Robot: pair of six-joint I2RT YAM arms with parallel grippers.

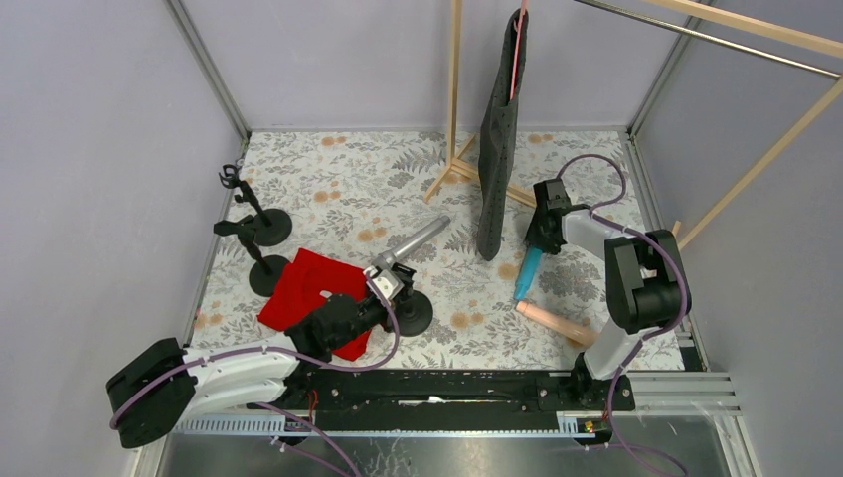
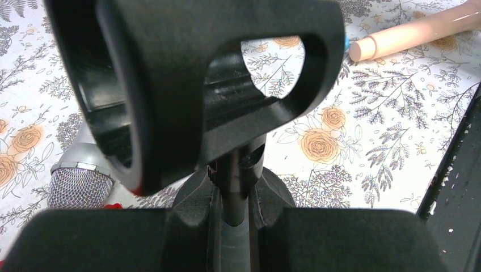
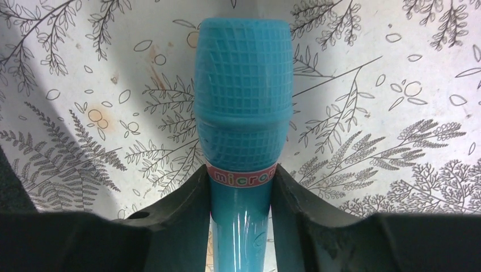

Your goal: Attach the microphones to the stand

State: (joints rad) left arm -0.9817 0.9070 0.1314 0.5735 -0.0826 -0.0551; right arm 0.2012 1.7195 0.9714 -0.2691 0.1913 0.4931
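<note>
Between right gripper (image 3: 241,182) fingers: cyan microphone (image 3: 244,102), clamped just below head band, head poking out past fingertips. Overhead, its long axis runs down-left from your gripper, tail end near peach microphone (image 1: 553,320) on floral table (image 1: 338,169). Left gripper (image 2: 233,205) squeezed tight on stem of mic stand (image 2: 187,85), clip cradle open above fingers. So target sits off to your left, well apart. Silver microphone (image 1: 410,244) lies just beyond that stand. My guess: lift, swing left, line body up with cradle.

Overhead view looks down; wrist views close, apparently sharing the tablecloth (image 1: 348,189).
</note>
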